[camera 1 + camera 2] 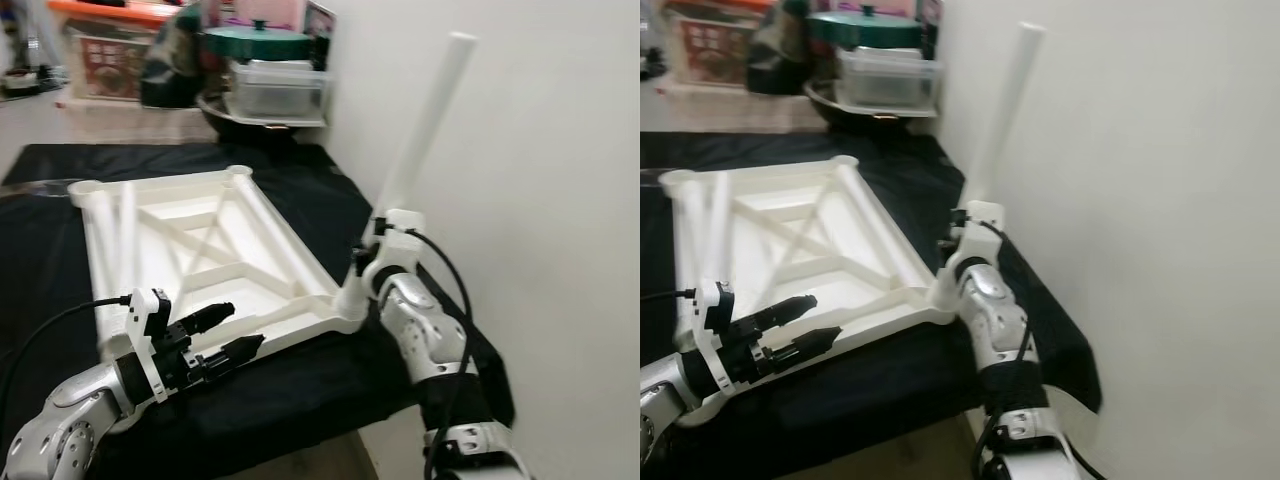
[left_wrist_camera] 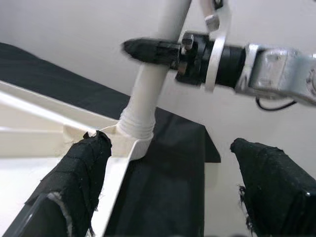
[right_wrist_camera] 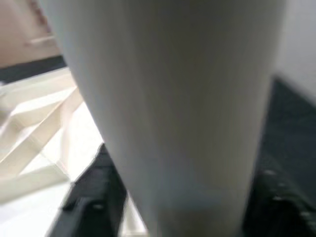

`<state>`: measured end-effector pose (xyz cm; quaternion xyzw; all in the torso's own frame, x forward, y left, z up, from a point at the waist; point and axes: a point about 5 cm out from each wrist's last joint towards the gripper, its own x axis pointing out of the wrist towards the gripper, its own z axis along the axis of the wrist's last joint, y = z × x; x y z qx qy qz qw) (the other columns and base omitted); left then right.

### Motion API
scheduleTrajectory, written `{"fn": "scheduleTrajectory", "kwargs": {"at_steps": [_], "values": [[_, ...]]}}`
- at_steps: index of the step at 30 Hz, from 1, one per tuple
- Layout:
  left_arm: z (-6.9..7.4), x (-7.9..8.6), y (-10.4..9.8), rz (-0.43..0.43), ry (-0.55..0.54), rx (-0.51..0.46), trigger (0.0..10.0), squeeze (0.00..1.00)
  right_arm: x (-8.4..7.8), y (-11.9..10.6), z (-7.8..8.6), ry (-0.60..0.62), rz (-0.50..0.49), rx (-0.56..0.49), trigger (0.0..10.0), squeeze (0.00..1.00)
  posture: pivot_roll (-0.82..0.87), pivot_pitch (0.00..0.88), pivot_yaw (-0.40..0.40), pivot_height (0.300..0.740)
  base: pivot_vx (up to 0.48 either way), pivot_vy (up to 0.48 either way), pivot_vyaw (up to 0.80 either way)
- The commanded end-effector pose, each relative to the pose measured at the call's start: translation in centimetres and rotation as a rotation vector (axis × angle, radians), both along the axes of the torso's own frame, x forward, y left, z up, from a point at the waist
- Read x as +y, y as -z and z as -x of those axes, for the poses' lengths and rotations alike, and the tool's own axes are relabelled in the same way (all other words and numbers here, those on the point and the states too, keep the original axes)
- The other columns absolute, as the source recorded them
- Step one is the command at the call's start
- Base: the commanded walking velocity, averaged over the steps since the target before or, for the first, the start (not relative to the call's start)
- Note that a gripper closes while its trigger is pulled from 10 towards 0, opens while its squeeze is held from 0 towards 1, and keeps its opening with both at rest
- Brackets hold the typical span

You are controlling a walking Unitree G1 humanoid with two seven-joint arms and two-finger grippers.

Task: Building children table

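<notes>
The right gripper [image 1: 372, 243] is clamped low on the stiff, light-looking plastic table leg [image 1: 425, 122] near its corner socket [image 2: 134, 137], a sensible hold, while the left gripper [image 1: 228, 335] hovers open by the upturned white tabletop [image 1: 262, 225].

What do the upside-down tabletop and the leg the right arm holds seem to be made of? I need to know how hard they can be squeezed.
Upside-down tabletop: probably moulded plastic, matte off-white, judging by its cast-in cross ribs and rounded corner sockets. Leg, held by the right tool: likely the same plastic, smooth and uniformly white, with a ridged collar at the socket. Whether it is hollow cannot be seen.
</notes>
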<state>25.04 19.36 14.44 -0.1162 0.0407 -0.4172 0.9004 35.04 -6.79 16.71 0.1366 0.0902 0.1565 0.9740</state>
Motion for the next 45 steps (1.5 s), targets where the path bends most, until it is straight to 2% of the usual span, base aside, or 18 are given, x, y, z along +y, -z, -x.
{"fn": "scheduleTrajectory", "kwargs": {"at_steps": [1, 15, 16, 17, 22, 23, 25, 30, 31, 32, 33, 35, 36, 37, 38, 39, 40, 45], "values": [[0.0, -0.1, 0.0, -0.001, 0.017, 0.005, 10.0, 0.0, 1.5, -1.1, 0.3, -0.147, -0.052, -0.039, 10.0, 0.0, 0.13, 0.0, -0.139, 0.74, 0.0, 0.0, 0.0], [-0.2, -0.2, 0.0, 0.002, 0.025, 0.006, 10.0, 0.0, 0.9, -2.6, 3.6, -0.853, 0.028, -0.212, 10.0, 0.0, 0.13, 0.0, -0.14, 0.74, 0.0, 0.0, 0.0], [-0.2, -0.2, 0.0, 0.002, 0.025, 0.006, 10.0, 0.0, 1.0, -2.1, 3.3, -0.843, 0.049, -0.203, 9.3, 0.0, 0.13, 0.0, -0.143, 0.74, 0.0, 0.0, 0.0], [-0.2, -0.3, 0.0, 0.006, 0.024, 0.007, 10.0, 0.0, 0.8, -1.4, 2.1, -0.729, 0.082, -0.166, 0.0, 0.0, 0.14, 0.0, -0.147, 0.74, 0.0, 0.0, 0.0], [-0.1, -0.3, 0.1, 0.014, 0.021, 0.008, 10.0, 0.0, -1.1, 0.4, -1.1, -0.289, 0.146, -0.027, 0.0, 0.0, 0.14, 0.0, -0.146, 0.74, 0.0, 0.0, 0.0], [-0.1, -0.3, 0.1, 0.02, 0.026, 0.008, 10.0, 0.0, -3.8, 2.1, -1.9, 0.065, 0.134, 0.107, 0.0, 0.0, 0.13, 0.0, -0.144, 0.74, 0.0, 0.0, 0.0], [0.0, -0.3, 0.0, 0.025, 0.031, 0.009, 10.0, 0.0, -4.9, 3.4, -1.4, 0.237, 0.104, 0.195, 0.0, 0.0, 0.13, 0.0, -0.143, 0.74, 0.0, 0.0, 0.0], [0.0, -0.3, 0.1, 0.026, 0.033, 0.01, 10.0, 0.0, -2.8, 3.8, -0.2, 0.173, 0.073, 0.213, 0.0, 0.0, 0.13, 0.0, -0.142, 0.74, 0.0, 0.0, 0.0], [0.0, -0.4, 0.1, 0.027, 0.033, 0.01, 10.0, 0.0, -0.7, 3.5, 0.3, 0.056, 0.033, 0.208, 4.7, 0.0, 0.13, 0.0, -0.141, 0.74, 0.0, 0.0, 0.0], [0.0, -0.4, 0.1, 0.027, 0.033, 0.01, 10.0, 0.0, -0.7, 3.5, 0.3, 0.056, 0.033, 0.208, 4.7, 0.0, 0.13, 0.0, -0.141, 0.74, 0.0, 0.0, 0.0], [0.0, -0.4, 0.1, 0.027, 0.032, 0.01, 10.0, 0.0, -0.1, 3.2, 0.5, 0.027, 0.029, 0.194, 10.0, 0.0, 0.13, 0.0, -0.141, 0.74, 0.0, 0.0, 0.0], [0.0, -0.4, 0.1, 0.026, 0.03, 0.011, 10.0, 0.0, 1.4, 1.9, 0.8, -0.075, -0.004, 0.084, 10.0, 0.0, 0.13, 0.0, -0.142, 0.74, 0.0, 0.0, 0.0], [0.0, -0.3, 0.1, 0.026, 0.029, 0.011, 10.0, 0.0, 1.6, 1.0, 0.7, -0.095, -0.028, 0.031, 10.0, 1.0, 0.14, 0.0, -0.142, 0.74, 0.0, 0.0, 0.0], [0.0, -0.3, 0.1, 0.026, 0.028, 0.01, 10.0, 0.0, 1.6, 0.4, 0.6, -0.109, -0.043, 0.0, 10.0, 1.0, 0.14, 0.0, -0.142, 0.74, 0.0, 0.0, 0.0], [0.0, -0.3, 0.1, 0.026, 0.027, 0.01, 10.0, 0.0, 1.6, -0.3, 0.4, -0.17, -0.064, -0.03, 10.0, 0.61, 0.14, 0.0, -0.143, 0.74, 0.0, 0.0, 0.0], [0.0, -0.3, 0.1, 0.027, 0.027, 0.01, 10.0, 0.0, 1.6, -0.8, 0.4, -0.208, -0.078, -0.047, 10.0, 0.61, 0.13, 0.0, -0.144, 0.74, 0.0, 0.0, 0.0], [0.0, -0.2, 0.1, 0.027, 0.028, 0.01, 10.0, 0.0, 1.6, -1.5, 0.8, -0.312, -0.091, -0.075, 10.0, 0.0, 0.13, 0.0, -0.144, 0.74, 0.0, 0.0, 0.0], [-0.1, -0.2, 0.1, 0.028, 0.029, 0.01, 10.0, 0.0, 1.5, -2.9, 2.5, -0.601, -0.097, -0.168, 10.0, 0.0, 0.13, 0.0, -0.145, 0.74, 0.0, 0.0, 0.0]]}}
